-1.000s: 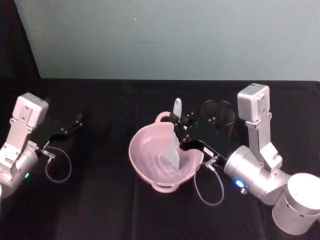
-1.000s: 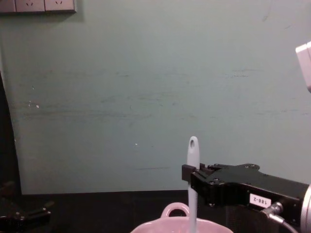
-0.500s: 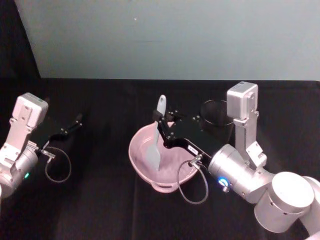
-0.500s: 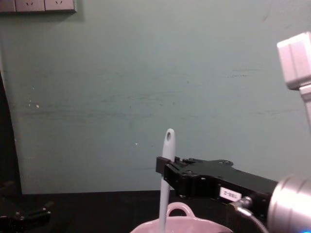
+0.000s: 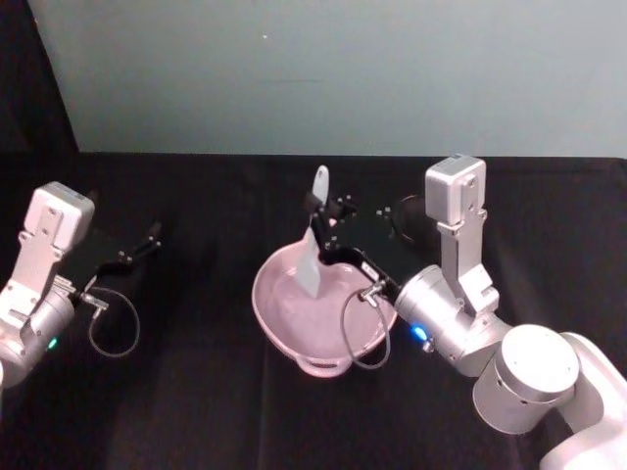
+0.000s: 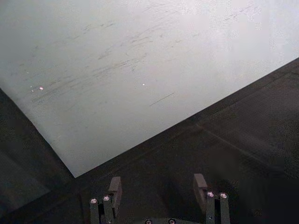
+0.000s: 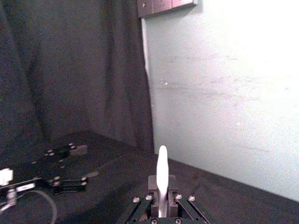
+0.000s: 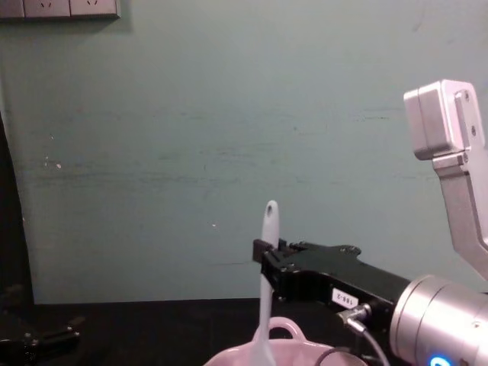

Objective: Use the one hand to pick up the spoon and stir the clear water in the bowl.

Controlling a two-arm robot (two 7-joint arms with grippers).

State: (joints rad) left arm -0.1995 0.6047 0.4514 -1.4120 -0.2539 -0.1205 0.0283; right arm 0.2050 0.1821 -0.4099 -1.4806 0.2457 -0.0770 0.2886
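So, my right gripper is clamped on the spoon by its handle just above the bowl, blade down inside it. Pickup looks done; I judge the stirring is what remains. The left gripper sits parked well left of the bowl, fingers apart.

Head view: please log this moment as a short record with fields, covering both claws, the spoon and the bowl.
right claw: shut on the spoon's handle, over the far side of the bowl
spoon: nearly upright, holed tip up, blade down inside the bowl
bowl: pale pink, standing on the black table
left claw: open, holding nothing, low at the robot's left, well apart from the bowl
stage: spoon picked up and placed in the bowl, in a stirring pose
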